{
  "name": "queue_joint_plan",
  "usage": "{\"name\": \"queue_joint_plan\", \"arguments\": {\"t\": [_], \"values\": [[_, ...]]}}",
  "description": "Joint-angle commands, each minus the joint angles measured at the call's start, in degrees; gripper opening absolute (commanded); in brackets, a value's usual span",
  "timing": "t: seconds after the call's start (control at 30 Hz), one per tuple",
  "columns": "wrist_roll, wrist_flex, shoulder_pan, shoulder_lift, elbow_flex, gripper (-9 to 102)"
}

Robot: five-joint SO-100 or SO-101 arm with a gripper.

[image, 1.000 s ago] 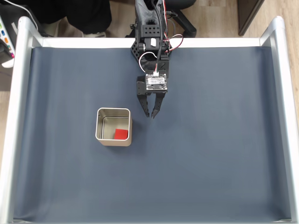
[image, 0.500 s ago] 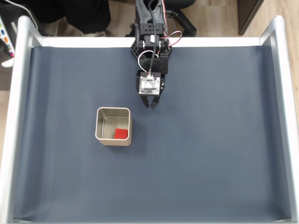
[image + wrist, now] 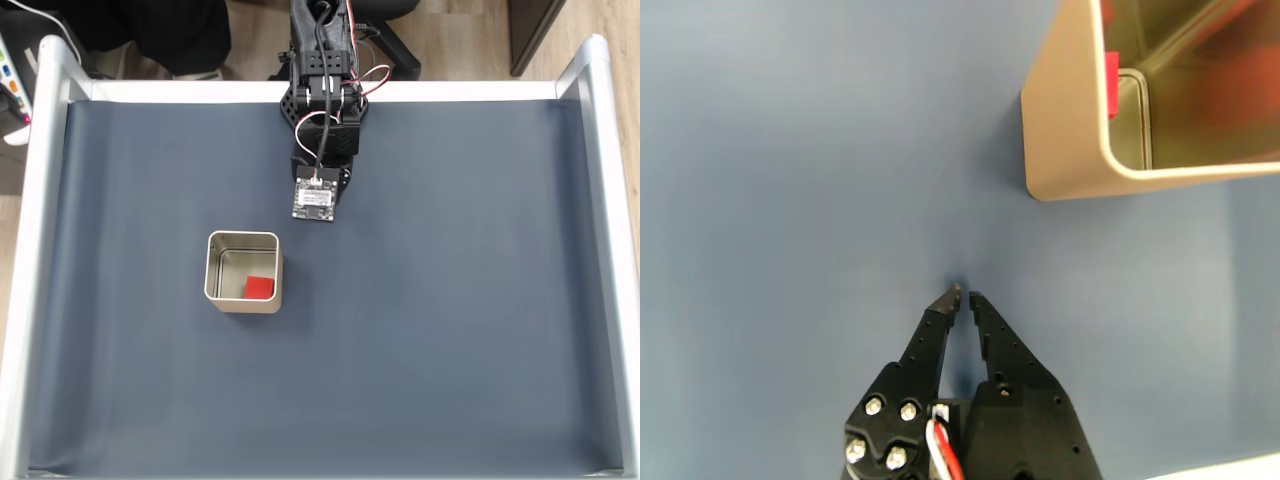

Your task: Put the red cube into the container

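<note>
In the fixed view the red cube (image 3: 260,287) lies inside the container (image 3: 243,237), a square silver-beige tin left of centre on the dark mat. It rests on the tin's floor toward the lower right corner. The arm (image 3: 320,120) reaches down from the top edge. Its wrist board (image 3: 314,198) sits above and to the right of the tin and covers the fingers. In the wrist view my gripper (image 3: 962,295) is shut with nothing between its tips, just over the mat. The container (image 3: 1070,120) stands up and to the right, with a red sliver of the cube (image 3: 1110,85) showing past its rim.
Silver rails (image 3: 40,250) frame the dark blue mat (image 3: 450,330) on the left, right and top. A chair base (image 3: 395,40) and wooden floor lie beyond the top rail. Open mat stretches right of and below the tin.
The arm has drawn back toward the top edge and tipped downward, so the fingers slid under the wrist board. The jaws have stayed shut. Cube and tin have not moved.
</note>
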Motion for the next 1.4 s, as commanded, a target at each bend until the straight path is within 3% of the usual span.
{"name": "queue_joint_plan", "arguments": {"t": [0.0,0.3,0.43,1.37], "values": [[-1.0,1.8,-0.9,0.8,-0.4,0],[-1.3,3.2,-2.2,0.8,-0.4,1],[-7.5,6.4,-2.2,0.8,-0.4,1],[-7.5,6.8,-2.1,0.8,-0.4,1]]}}
